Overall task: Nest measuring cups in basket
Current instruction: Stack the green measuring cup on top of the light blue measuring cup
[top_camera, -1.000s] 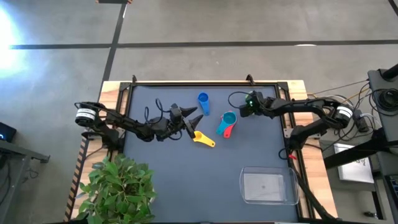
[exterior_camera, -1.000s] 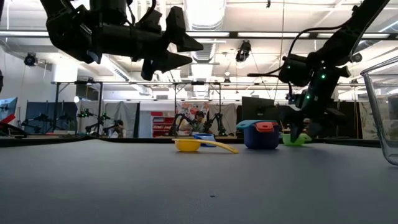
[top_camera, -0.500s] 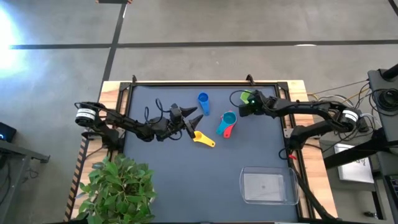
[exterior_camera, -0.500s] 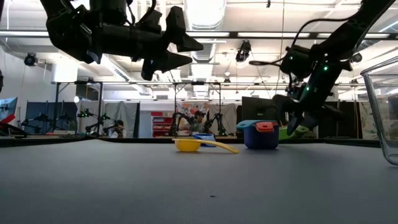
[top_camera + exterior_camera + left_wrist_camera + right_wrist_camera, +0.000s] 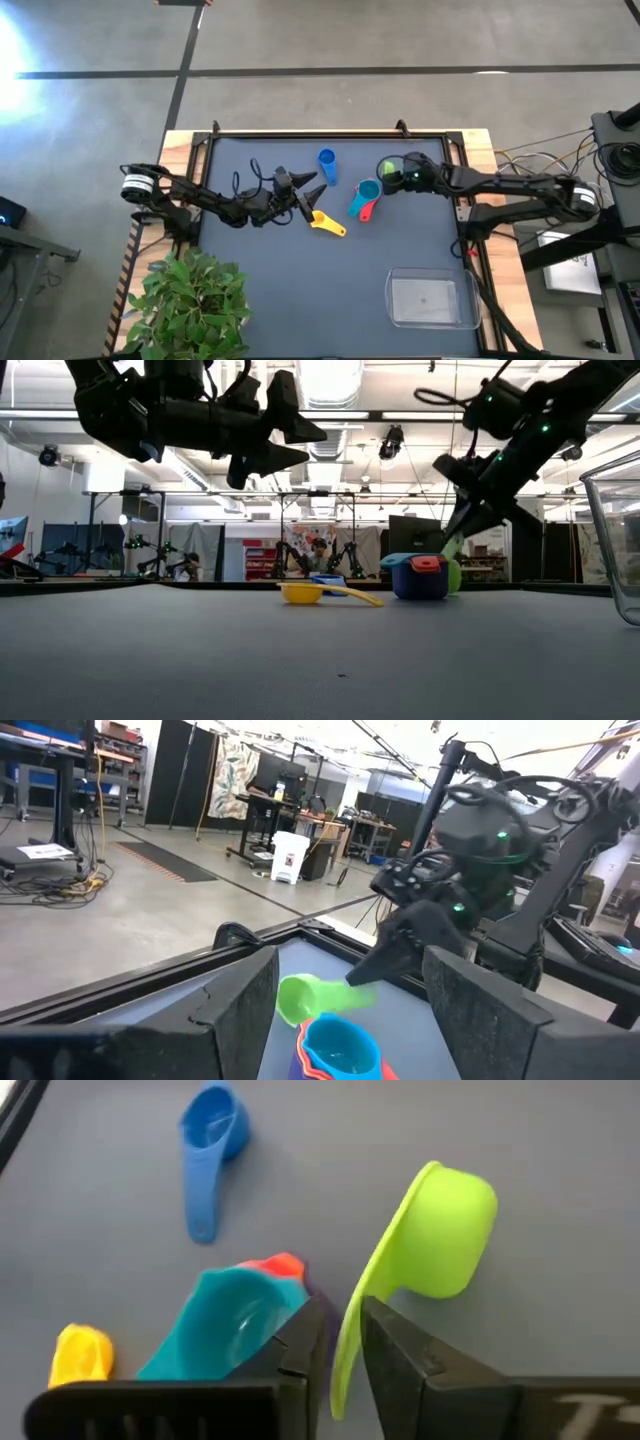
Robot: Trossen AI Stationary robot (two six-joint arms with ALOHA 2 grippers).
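— Over the bench (image 5: 300, 270), seen from above, where is the risk?
— The right gripper (image 5: 392, 176) carries the green cup (image 5: 387, 170) just beside the teal cup (image 5: 368, 190), which sits on a red one (image 5: 365, 211). The basket (image 5: 432, 299) lies well apart, near the front. A long carry on a thin hold could end in a drop.
— And from bench height?
— That cup (image 5: 452, 565) hangs tilted off the surface; a swing could knock the stack (image 5: 420, 577).
— The left wrist view?
— The left gripper (image 5: 350, 1005) waits with its jaws spread, facing the other arm; crossing paths could cause a collision.
— The right wrist view?
— The jaws pinch only the handle's edge (image 5: 350, 1345); the bowl may pivot or slip. The blue (image 5: 210, 1142) and yellow (image 5: 78, 1353) cups lie loose nearby.
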